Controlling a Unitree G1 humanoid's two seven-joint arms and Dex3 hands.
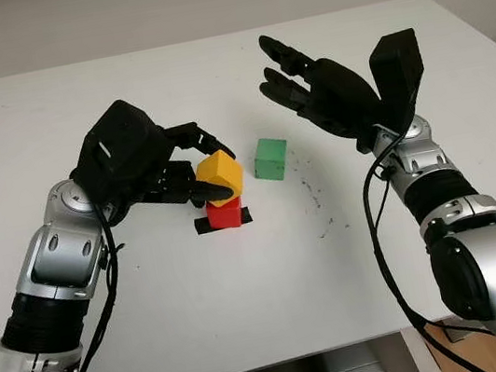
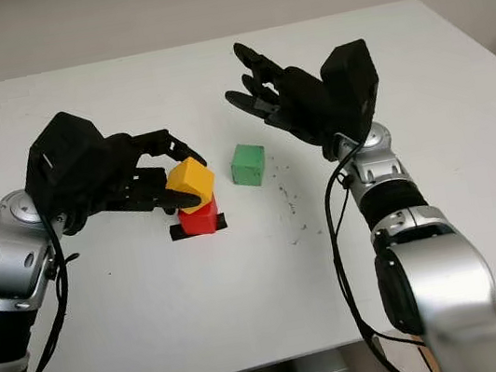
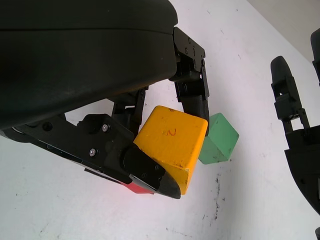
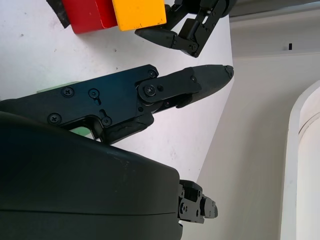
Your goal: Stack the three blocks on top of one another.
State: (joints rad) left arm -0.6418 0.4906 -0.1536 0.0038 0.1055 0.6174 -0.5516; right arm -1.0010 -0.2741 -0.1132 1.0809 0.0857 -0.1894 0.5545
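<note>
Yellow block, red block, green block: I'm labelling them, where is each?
yellow block (image 1: 220, 172), left eye view, its top face
red block (image 1: 225, 214), left eye view, front face
green block (image 1: 271, 159), left eye view, front face

Even, soft daylight, faint shadows under the arms, no glare or blur.

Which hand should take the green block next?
Right, probably. The right hand is open, raised just beyond the green block. The left hand holds the yellow block, tilted on the red block.
</note>
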